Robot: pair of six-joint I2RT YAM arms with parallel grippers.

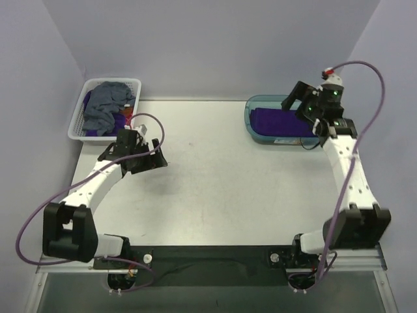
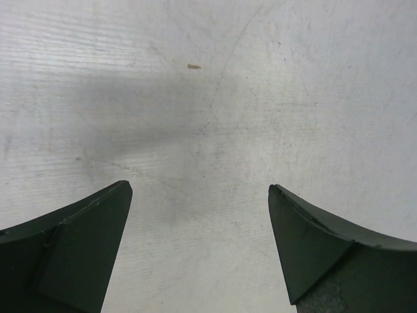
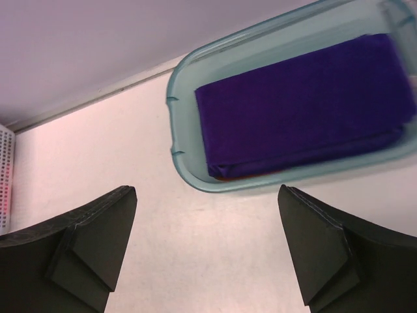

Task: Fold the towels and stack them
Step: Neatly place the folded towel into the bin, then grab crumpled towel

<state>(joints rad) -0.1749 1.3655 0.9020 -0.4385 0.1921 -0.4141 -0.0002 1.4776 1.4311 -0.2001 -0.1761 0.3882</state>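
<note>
A crumpled slate blue-grey towel [image 1: 104, 104] lies in the white lattice basket [image 1: 78, 132] at the back left, on top of a purple towel [image 1: 96, 130], with a bit of rust-brown [image 1: 128, 111] beside it. A folded deep purple towel [image 1: 277, 120] lies flat in the teal tub [image 1: 250, 120] at the back right. It also shows in the right wrist view [image 3: 300, 111], with a thin rust edge [image 3: 251, 175] under it. My left gripper [image 1: 151, 160] [image 2: 201, 195] is open and empty over bare table, just in front of the basket. My right gripper [image 1: 298, 104] [image 3: 207, 195] is open and empty, above the tub's right part.
The tub's rim [image 3: 189, 171] is close ahead of the right fingers. A corner of the basket [image 3: 5, 169] shows at the left edge of the right wrist view. The grey table top [image 1: 221, 182] lies between the arms. Walls close in the back and sides.
</note>
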